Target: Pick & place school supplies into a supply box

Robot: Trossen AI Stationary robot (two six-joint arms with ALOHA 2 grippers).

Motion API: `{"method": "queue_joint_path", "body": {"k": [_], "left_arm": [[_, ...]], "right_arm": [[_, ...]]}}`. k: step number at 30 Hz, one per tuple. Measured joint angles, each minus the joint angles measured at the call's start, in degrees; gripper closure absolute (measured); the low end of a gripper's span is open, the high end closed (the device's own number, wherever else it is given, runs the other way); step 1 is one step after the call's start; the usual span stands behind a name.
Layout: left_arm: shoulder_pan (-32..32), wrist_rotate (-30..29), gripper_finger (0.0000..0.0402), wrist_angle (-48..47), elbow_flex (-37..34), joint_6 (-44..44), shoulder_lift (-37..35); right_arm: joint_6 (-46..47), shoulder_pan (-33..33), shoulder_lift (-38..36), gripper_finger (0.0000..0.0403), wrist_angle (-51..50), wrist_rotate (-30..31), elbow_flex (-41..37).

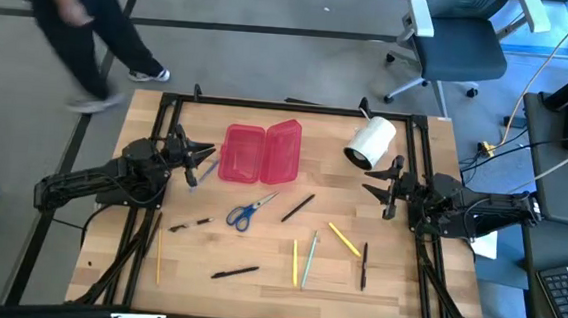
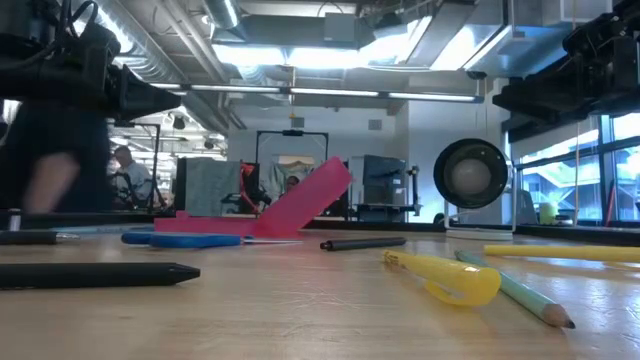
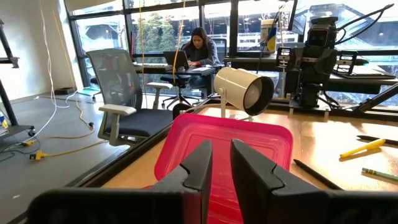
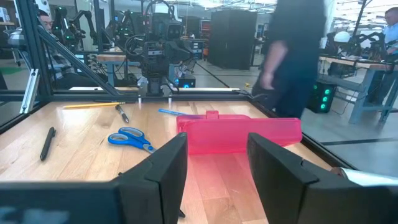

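The wooden slatted table [image 1: 255, 292] carries everything. Near its far right corner stands a big white lamp. Left of it, at the far middle, the red-pink translucent plastic supply box [image 1: 259, 153] lies open, its two hinged halves side by side. The dark left arm waits at the left edge, its left gripper [image 1: 204, 159] just beside the box, fingers [image 3: 199, 168] a narrow gap apart and holding nothing. The right gripper [image 1: 380, 185] sits at the right edge below the lamp, fingers [image 4: 166, 165] partly open and empty. Blue-handled scissors [image 1: 247, 212] lie just in front of the box. Scattered nearer are a yellow pen [image 1: 344, 239], a green pencil [image 1: 309, 260], a yellow pencil [image 1: 295, 262] and black pens [image 1: 235, 272], all outside the box.
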State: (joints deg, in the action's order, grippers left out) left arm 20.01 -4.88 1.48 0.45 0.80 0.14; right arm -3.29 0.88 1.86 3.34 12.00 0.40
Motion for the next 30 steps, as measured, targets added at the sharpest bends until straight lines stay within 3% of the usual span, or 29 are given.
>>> {"method": "queue_joint_path", "body": {"k": [12, 18, 30], "left_arm": [[0.0, 0.0, 0.0350, 0.0, 0.0, 0.0, 0.0], [0.0, 0.0, 0.0345, 0.0, 0.0, 0.0, 0.0], [0.0, -0.1, 0.0347, 0.0, 0.0, 2.2, 0.0]], "right_arm": [[0.3, 0.0, 0.0, 0.0231, 0.0, 0.0, 0.0], [9.1, 0.0, 0.0, 0.0231, 0.1, 0.0, 0.0], [4.6, 0.0, 0.0, 0.0231, 1.6, 0.4, 0.0]]}}
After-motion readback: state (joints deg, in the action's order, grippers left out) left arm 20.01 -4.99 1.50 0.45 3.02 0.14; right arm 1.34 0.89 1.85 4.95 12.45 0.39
